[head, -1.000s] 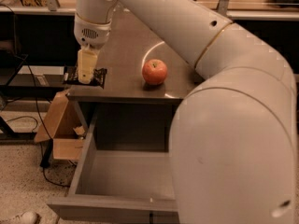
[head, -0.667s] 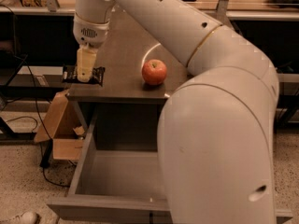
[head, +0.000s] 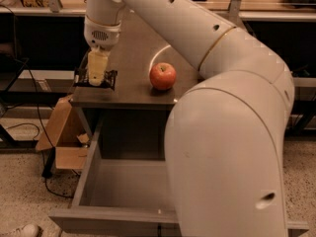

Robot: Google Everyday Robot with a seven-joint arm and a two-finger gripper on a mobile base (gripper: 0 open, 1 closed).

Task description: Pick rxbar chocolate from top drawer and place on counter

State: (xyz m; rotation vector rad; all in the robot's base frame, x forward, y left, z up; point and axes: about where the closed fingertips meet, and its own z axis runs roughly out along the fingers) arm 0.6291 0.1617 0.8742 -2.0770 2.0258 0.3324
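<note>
The rxbar chocolate (head: pixel 109 78), a flat black-wrapped bar, lies at the front left corner of the counter (head: pixel 133 53). My gripper (head: pixel 97 79) reaches down from above and is shut on the bar, with its pale fingers (head: pixel 97 65) covering the bar's middle. The bar rests on or just above the counter surface. The top drawer (head: pixel 91 167) stands pulled open below the counter, and the grey inside that shows holds nothing. My large white arm hides the drawer's right half.
A red apple (head: pixel 163 76) sits on the counter to the right of the gripper, next to a bright ring-shaped reflection. A brown cardboard box (head: pixel 61 132) stands on the floor left of the drawer, with cables beside it. Shelving runs along the back.
The gripper and the bar have shifted slightly to the right along the counter's front edge. My arm's elbow has swung and fills less of the right side. The apple has not moved.
</note>
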